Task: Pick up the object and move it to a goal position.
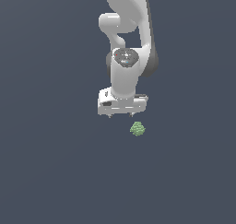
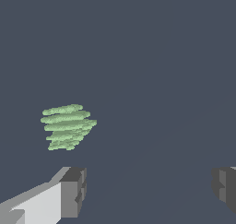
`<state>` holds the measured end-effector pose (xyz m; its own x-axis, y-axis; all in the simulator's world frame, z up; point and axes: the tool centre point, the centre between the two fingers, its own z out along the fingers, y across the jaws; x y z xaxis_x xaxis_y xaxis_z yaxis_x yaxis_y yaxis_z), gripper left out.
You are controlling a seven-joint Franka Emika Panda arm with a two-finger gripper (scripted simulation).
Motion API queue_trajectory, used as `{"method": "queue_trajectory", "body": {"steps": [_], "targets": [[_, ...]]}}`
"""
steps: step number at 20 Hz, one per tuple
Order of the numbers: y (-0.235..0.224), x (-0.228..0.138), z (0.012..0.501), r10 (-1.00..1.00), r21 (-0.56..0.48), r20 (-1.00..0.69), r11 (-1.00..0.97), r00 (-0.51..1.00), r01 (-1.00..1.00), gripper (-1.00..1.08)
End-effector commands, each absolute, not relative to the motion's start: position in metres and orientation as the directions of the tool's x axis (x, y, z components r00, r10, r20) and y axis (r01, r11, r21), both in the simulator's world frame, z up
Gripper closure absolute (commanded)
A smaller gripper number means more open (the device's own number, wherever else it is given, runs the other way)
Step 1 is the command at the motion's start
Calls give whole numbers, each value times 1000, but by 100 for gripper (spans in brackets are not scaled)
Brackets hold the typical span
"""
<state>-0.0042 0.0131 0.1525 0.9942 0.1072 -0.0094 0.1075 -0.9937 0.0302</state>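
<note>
While the white Panda gripper hangs in the middle of the exterior view with its dark-padded fingers spread wide and holding nothing, the small light-green lumpy blob lies on the dark grey floor just below and to the exterior view's right of the fingertips. It sits outside the gap, not between the fingers, so I judge the hand must shift sideways before descending.
</note>
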Motion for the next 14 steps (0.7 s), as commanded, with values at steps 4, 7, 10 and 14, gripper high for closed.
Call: {"method": "queue_trajectory", "body": {"steps": [4, 7, 10, 14], "targets": [[14, -4, 152, 100, 30, -9, -995, 995, 100, -92], [17, -4, 150, 81, 29, -8, -996, 997, 82, -92], [21, -3, 148, 52, 27, -7, -998, 999, 53, -92], [28, -2, 143, -2, 24, -5, -1000, 1000, -1, -92]]}}
